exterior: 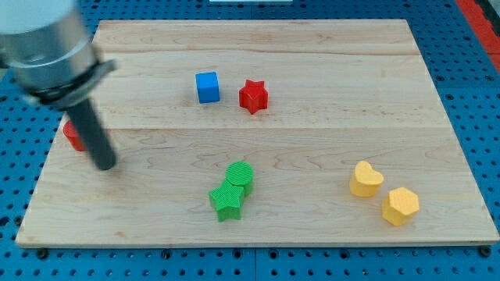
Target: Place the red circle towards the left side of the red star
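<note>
The red star (253, 96) lies on the wooden board (312, 156) in the upper middle. The red circle (73, 135) sits near the board's left edge and is partly hidden behind the rod. My tip (104, 165) rests on the board just right of and below the red circle, far left of and below the red star. I cannot tell whether the rod touches the circle.
A blue cube (207, 87) stands just left of the red star. A green circle (240, 174) and a green star (226, 200) touch each other at the lower middle. A yellow heart (365, 179) and a yellow hexagon (401, 206) lie at the lower right.
</note>
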Motion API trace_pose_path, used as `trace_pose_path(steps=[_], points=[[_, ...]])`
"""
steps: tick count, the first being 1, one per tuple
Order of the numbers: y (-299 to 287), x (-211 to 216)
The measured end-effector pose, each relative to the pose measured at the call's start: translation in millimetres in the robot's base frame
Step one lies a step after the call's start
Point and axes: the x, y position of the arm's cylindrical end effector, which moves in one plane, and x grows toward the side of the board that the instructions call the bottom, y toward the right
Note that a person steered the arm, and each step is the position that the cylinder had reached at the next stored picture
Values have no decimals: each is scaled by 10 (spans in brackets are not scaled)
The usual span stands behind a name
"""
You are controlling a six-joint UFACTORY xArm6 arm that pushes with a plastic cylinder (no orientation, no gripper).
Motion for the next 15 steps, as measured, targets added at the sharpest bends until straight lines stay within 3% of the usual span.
trace_pose_path(steps=[1, 2, 4, 5, 6, 7, 9, 11, 13, 14, 15], points=[[-742, -385], [-58, -769], [1580, -831], [1982, -837], [1653, -962], [1690, -1355], [1183, -2254], [2034, -1684], [939, -2740], [1738, -2586], [1909, -2757]])
